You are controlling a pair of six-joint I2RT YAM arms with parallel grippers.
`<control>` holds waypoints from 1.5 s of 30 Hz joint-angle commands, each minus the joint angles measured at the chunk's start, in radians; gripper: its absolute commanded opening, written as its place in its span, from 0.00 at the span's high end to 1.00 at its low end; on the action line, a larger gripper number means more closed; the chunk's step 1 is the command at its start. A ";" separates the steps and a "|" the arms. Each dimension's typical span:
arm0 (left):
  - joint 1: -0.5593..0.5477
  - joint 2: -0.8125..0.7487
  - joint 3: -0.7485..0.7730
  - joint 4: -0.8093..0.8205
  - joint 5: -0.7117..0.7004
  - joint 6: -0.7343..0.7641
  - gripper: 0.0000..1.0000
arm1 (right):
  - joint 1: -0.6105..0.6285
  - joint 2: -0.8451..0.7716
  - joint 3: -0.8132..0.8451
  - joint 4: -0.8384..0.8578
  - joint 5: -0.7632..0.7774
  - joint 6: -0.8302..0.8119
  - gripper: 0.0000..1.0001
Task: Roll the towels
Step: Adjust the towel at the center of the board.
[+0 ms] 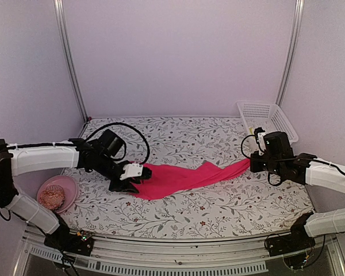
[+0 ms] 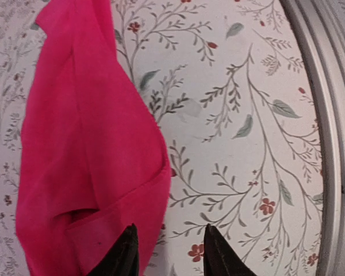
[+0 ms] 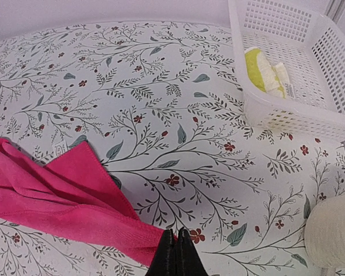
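Note:
A pink towel [image 1: 184,177] lies stretched in a long crumpled band across the middle of the flowered table. My left gripper [image 1: 142,171] is at its left end, low over the cloth. In the left wrist view that gripper [image 2: 169,230] is open, its left finger [image 2: 123,253] over the towel [image 2: 86,144] and its right finger over bare table. My right gripper [image 1: 252,164] is shut on the towel's right corner [image 3: 144,238], which runs in between its closed jaws [image 3: 177,233]. A yellow-green towel [image 3: 261,69] lies folded in the white basket.
The white mesh basket [image 1: 267,118] stands at the back right corner. A pink bowl [image 1: 57,192] with something inside sits at the front left, by the left arm. A metal rail [image 2: 328,144] runs along the table's front edge.

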 commanded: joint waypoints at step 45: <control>0.269 0.579 0.471 -0.335 0.200 0.261 0.58 | -0.007 0.006 -0.032 0.019 -0.079 -0.007 0.98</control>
